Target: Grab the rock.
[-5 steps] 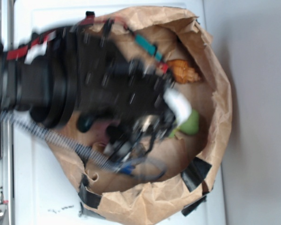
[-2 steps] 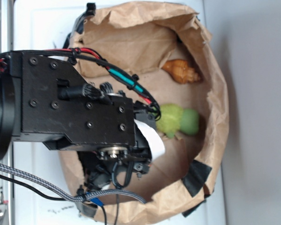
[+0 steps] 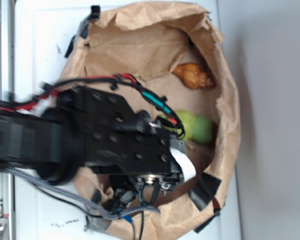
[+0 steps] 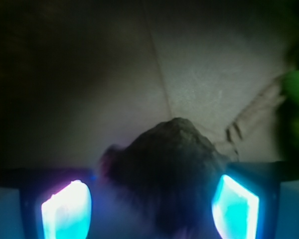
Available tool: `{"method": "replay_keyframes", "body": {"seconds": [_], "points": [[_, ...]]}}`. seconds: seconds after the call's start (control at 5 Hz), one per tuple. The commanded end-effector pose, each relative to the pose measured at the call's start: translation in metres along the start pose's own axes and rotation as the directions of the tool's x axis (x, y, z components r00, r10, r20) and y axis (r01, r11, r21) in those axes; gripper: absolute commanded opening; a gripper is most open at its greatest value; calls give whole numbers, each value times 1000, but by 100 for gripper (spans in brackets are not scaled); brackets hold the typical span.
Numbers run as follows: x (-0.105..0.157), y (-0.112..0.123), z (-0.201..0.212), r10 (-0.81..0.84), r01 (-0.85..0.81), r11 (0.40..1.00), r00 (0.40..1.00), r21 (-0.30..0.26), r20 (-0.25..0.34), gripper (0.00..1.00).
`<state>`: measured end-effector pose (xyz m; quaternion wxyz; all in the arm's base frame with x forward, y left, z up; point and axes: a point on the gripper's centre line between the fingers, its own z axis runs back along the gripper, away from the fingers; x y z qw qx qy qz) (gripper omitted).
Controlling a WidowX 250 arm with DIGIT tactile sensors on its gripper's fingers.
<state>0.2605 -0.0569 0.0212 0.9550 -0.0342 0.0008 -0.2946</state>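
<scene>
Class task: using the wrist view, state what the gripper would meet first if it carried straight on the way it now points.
Most likely the rock: it already lies between the gripper fingers, with paper beyond it.

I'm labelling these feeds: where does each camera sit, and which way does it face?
Exterior: sits overhead, looks down into the paper bag; the black arm covers much of it.
Wrist: sits behind the jaws, looking along them at the rock between the two glowing fingers.
Shared: the green toy.
</scene>
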Motion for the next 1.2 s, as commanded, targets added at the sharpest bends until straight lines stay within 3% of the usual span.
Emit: {"method": "replay_keyframes", "body": {"seconds": [0.0, 0.2, 0.4, 0.6, 0.8, 1.0], "points": [[3, -5, -5, 78, -78, 997, 996, -3, 35, 0], [3, 11, 30, 132, -130, 991, 987, -27, 97, 0], [-3, 45, 82, 211, -193, 975, 960, -111, 182, 0], [-18, 62, 134, 291, -277, 956, 938, -98, 186, 0], [-38, 64, 168, 389, -386, 921, 895, -55, 219, 0], [-42, 64, 179, 424, -428, 903, 880, -31, 215, 0]]}}
